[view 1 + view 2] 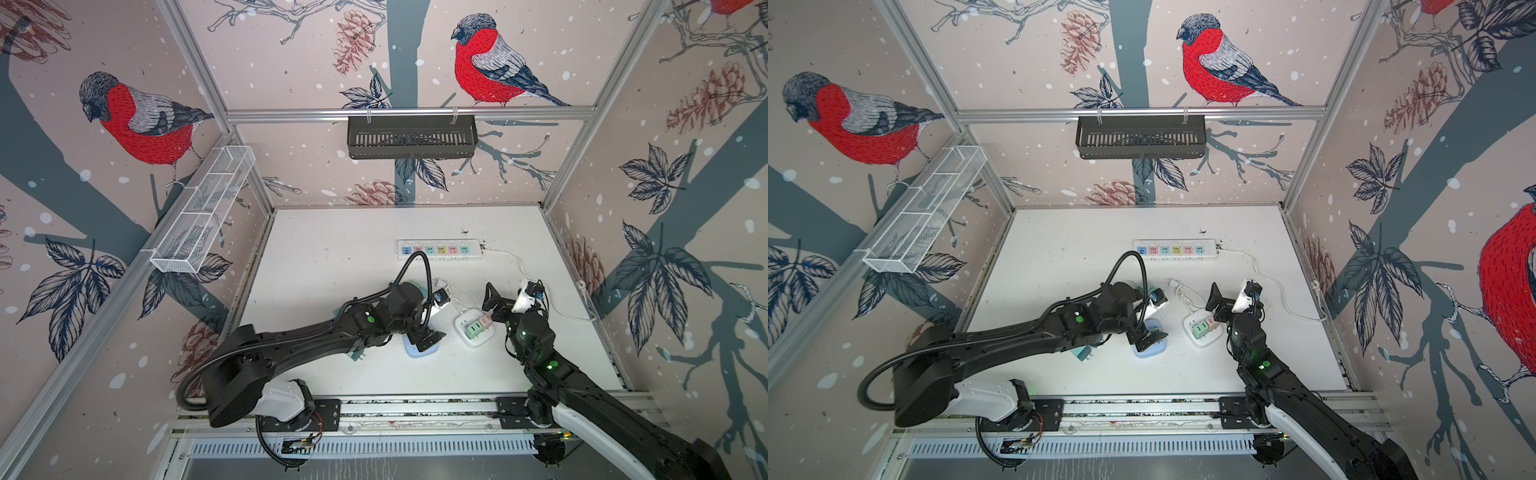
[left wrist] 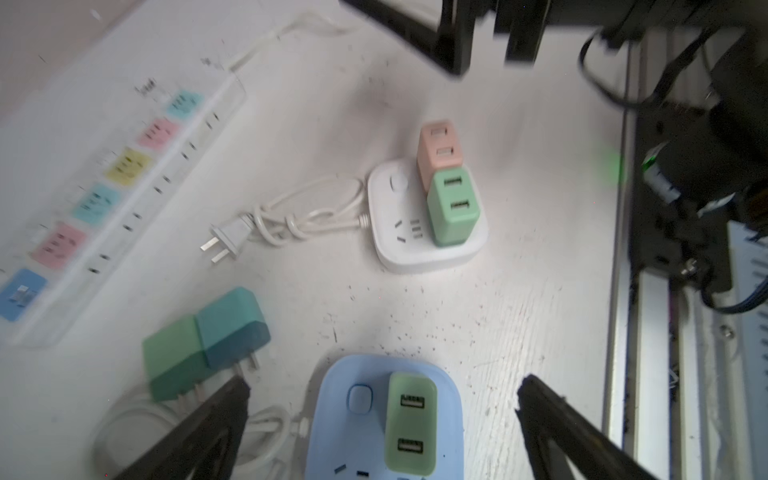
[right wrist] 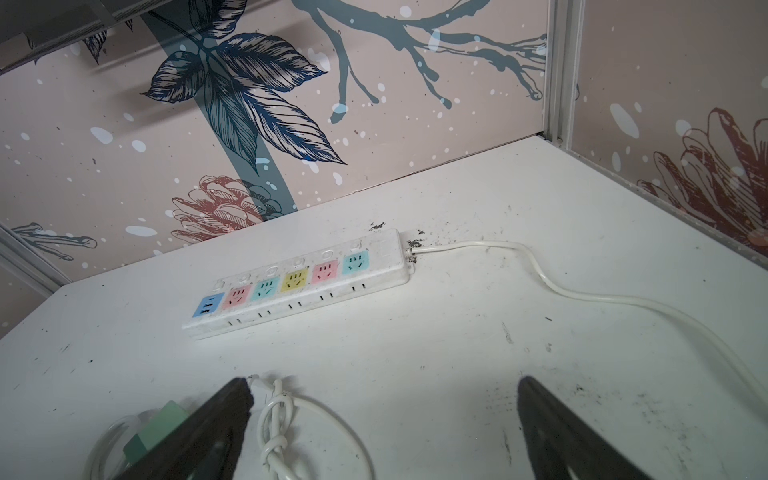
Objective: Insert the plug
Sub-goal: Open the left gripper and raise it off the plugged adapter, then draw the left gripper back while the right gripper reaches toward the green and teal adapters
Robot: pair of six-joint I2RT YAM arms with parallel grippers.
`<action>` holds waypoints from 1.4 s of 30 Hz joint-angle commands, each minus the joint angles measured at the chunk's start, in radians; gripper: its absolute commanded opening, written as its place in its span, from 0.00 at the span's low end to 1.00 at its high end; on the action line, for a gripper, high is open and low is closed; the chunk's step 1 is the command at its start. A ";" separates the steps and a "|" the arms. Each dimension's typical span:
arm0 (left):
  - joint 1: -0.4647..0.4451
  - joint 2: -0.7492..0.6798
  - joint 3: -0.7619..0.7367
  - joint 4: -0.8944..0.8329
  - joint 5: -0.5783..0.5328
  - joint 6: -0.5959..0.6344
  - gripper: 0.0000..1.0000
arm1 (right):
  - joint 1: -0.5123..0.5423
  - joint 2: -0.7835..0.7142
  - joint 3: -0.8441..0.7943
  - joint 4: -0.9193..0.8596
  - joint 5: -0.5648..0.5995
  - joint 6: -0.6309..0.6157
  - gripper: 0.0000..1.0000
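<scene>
My left gripper (image 2: 384,386) stands wide open and empty astride the green plug (image 2: 409,424), which sits upright, seated in the blue socket (image 2: 328,436). Seated like that it needs no grip, I judge. My right gripper (image 3: 384,390), also open and empty, hovers near the white socket (image 2: 399,245), clear of the work, while two teal plugs (image 2: 208,345) lie loose beside the blue socket.

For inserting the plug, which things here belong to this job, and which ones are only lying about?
Job: pale green USB charger plug, seated in the blue rounded socket block; open left hand over it.

Lying about: white square socket block holding a pink charger and a green charger; long white power strip; two loose teal-green plugs; black wall basket; white mesh basket.
</scene>
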 commanded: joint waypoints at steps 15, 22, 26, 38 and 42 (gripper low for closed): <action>0.374 -0.465 -0.365 0.150 -0.730 -0.952 0.97 | 0.021 0.008 0.128 -0.139 -0.186 0.116 0.97; 0.385 -0.385 -0.477 0.341 -0.763 -0.799 0.97 | 0.144 0.125 0.280 -0.291 -0.135 0.178 0.83; 0.385 -0.348 -0.472 0.398 -0.698 -0.721 0.96 | 0.227 0.241 0.355 -0.326 -0.089 0.182 0.78; 0.391 -0.357 -0.475 0.369 -0.773 -0.722 0.97 | 0.289 0.752 0.618 -0.358 -0.174 0.165 0.61; 0.394 -0.358 -0.478 0.369 -0.779 -0.725 0.97 | 0.292 0.887 0.700 -0.372 -0.218 0.154 0.57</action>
